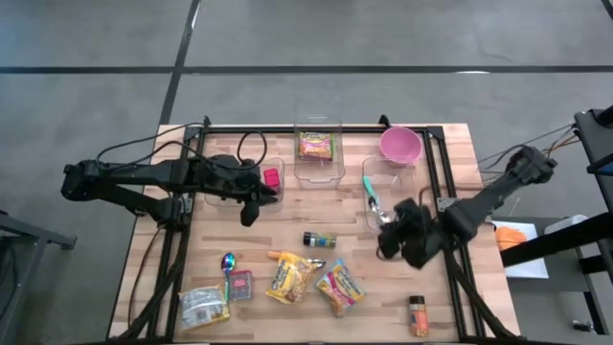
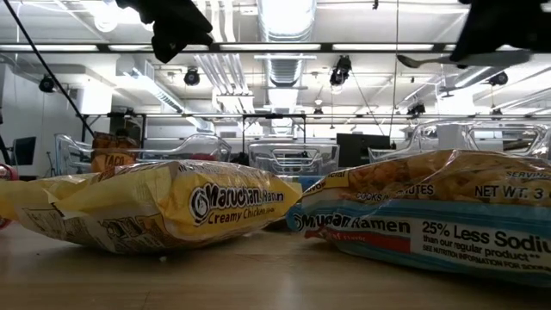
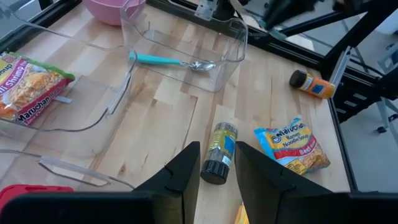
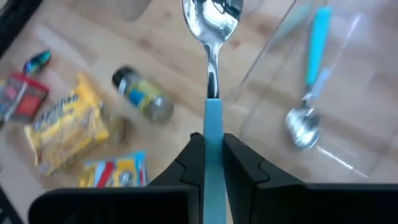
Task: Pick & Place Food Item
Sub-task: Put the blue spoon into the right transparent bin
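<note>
My right gripper (image 4: 211, 146) hangs above the table's right part (image 1: 391, 244), shut on a spoon with a teal handle and a shiny steel bowl (image 4: 211, 25). Another teal-handled spoon (image 1: 371, 192) lies in a clear bin (image 1: 388, 192) beside it. Ramen packets (image 1: 287, 278) (image 1: 340, 287) lie flat near the table's front, and one more (image 1: 315, 146) sits in the clear middle bin. A dark spice jar (image 1: 321, 239) lies on its side at the centre. My left gripper (image 3: 216, 174) hovers over the table's left middle (image 1: 251, 206), open, with nothing between its fingers. My right gripper pinches the spoon's teal handle (image 4: 211, 124) between its two fingers. The spoon runs along the fingers and sticks out ahead of them, bowl end away from the gripper. The fingers slant downward from the table's right side. The spoon is lifted clear of the table.
A pink bowl (image 1: 399, 144) stands at the far right. A clear bin at the left holds a red item (image 1: 271, 177). A black-capped orange jar (image 1: 418, 314), a rainbow spoon (image 1: 228, 261), a small packet (image 1: 239, 285) and a pale packet (image 1: 204, 307) lie near the front edge.
</note>
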Robot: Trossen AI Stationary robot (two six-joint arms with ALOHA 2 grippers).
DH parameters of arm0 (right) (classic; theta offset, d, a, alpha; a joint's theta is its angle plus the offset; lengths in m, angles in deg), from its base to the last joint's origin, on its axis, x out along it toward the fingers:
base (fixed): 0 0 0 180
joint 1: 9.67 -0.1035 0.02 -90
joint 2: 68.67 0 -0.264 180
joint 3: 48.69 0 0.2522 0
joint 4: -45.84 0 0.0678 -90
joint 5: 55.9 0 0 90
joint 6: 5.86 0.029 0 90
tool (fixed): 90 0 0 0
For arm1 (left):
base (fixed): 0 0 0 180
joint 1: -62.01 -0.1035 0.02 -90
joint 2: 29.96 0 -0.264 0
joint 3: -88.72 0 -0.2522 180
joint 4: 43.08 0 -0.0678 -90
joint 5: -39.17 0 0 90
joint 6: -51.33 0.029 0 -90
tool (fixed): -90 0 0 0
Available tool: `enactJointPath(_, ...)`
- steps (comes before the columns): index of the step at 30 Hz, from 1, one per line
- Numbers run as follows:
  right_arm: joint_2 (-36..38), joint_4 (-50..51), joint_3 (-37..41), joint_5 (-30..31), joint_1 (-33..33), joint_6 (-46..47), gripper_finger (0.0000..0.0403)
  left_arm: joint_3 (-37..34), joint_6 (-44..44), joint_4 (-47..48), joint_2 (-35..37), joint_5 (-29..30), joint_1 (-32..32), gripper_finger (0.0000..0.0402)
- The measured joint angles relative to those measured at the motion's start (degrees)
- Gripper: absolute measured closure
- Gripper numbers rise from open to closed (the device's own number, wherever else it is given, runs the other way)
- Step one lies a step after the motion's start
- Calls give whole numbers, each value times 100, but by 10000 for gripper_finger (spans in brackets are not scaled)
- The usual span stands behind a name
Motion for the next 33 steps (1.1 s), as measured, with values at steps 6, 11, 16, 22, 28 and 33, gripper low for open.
enactJointPath(6, 559, 161, -19, -712, 1269, -847, 376, 0, -2, -58, 1, 1, 0, 293)
enactJointPath(11, 672, 507, -9, -1437, 2433, -1334, 376, 0, -21, -59, 1, 1, 0, 293)
enactJointPath(16, 554, 762, 91, -2089, 3365, -1989, 376, 0, -111, -13, 1, 1, 0, 293)
enactJointPath(22, 247, 742, 270, -2586, 4115, -2587, 376, 0, -111, 5, 1, 1, 0, 293)
enactJointPath(28, 53, 233, 650, -2979, 4602, -3038, 376, 0, -107, 5, 1, 1, 0, 293)
enactJointPath(33, 36, -445, 1113, -3268, 4887, -3235, 376, 0, -105, 9, 1, 1, 0, 293)
